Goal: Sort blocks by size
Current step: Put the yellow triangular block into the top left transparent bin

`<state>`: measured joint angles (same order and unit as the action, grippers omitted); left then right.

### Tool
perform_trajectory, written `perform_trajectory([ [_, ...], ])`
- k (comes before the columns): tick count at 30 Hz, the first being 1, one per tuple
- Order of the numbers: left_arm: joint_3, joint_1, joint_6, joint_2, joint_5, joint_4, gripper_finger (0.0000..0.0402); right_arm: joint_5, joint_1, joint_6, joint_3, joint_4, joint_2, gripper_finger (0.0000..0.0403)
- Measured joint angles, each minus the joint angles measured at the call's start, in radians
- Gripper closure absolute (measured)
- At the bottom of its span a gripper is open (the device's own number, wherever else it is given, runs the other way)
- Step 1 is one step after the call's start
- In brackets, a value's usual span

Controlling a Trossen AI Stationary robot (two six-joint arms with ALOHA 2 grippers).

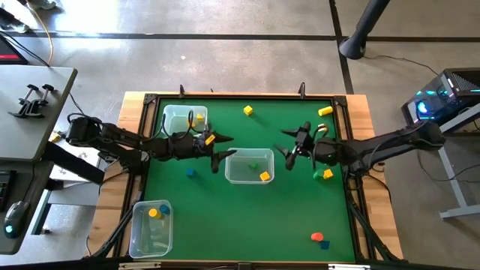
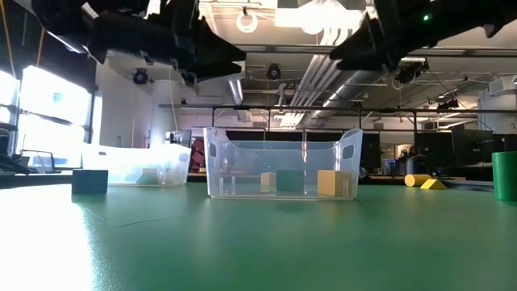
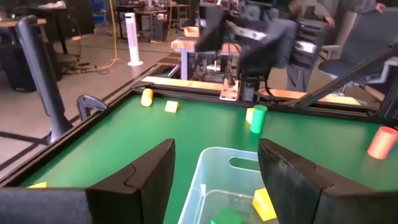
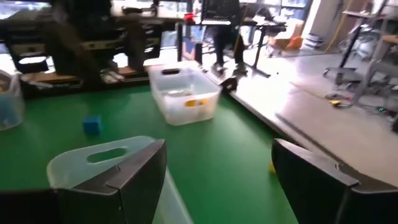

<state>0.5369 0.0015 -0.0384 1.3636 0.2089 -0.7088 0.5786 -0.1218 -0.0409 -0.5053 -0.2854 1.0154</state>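
I have both claws empty with jaws spread, left claw [image 1: 222, 155] and right claw [image 1: 289, 150] flanking the middle bin [image 1: 248, 166] at frame center, so dropping for the scattered blocks [image 1: 325, 174] could clip its rim and spill the sorted ones.

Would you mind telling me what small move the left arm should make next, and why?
Probably withdraw the left gripper from the clear plastic middle bin toward the loose small blue block beside it. Its fingers stand open and empty high above that bin's left edge, with a green block and a yellow block inside. The right gripper waits open at the bin's other side.
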Motion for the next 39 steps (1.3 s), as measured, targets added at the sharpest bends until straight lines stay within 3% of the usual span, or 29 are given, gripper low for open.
perform_trajectory([
  [4, 0.0, -0.009, 0.015, 0.0, 0.0, -0.001, 0.0186, 0.01, 0.038, -0.049, -0.009, 0.113, -0.073, 0.0117],
  [8, 0.0, -0.014, 0.015, 0.0, 0.0, 0.001, 0.0186, -0.003, 0.159, -0.241, -0.098, 0.511, -0.092, 0.0117],
  [11, 0.0, -0.016, 0.022, 0.006, 0.0, 0.0, 0.0186, -0.083, 0.29, -0.358, -0.167, 0.821, -0.062, 0.0117],
  [15, 0.0, -0.016, 0.024, 0.016, 0.0, 0.0, 0.0186, -0.214, 0.47, -0.356, -0.196, 1.02, -0.004, 0.0117],
  [25, 0.001, -0.016, 0.024, 0.077, 0.0, -0.052, 0.0186, -0.336, 0.808, -0.215, -0.195, 1.084, 0.224, 0.0117],
  [33, 0.001, -0.017, -0.003, 0.098, 0.0, -0.057, 0.0186, -0.335, 0.921, -0.211, -0.195, 1.08, 0.355, 0.0132],
  [39, 0.001, -0.029, -0.009, 0.098, 0.0, -0.072, 0.0186, -0.26, 0.976, -0.203, -0.195, 1.059, 0.413, 0.0146],
])
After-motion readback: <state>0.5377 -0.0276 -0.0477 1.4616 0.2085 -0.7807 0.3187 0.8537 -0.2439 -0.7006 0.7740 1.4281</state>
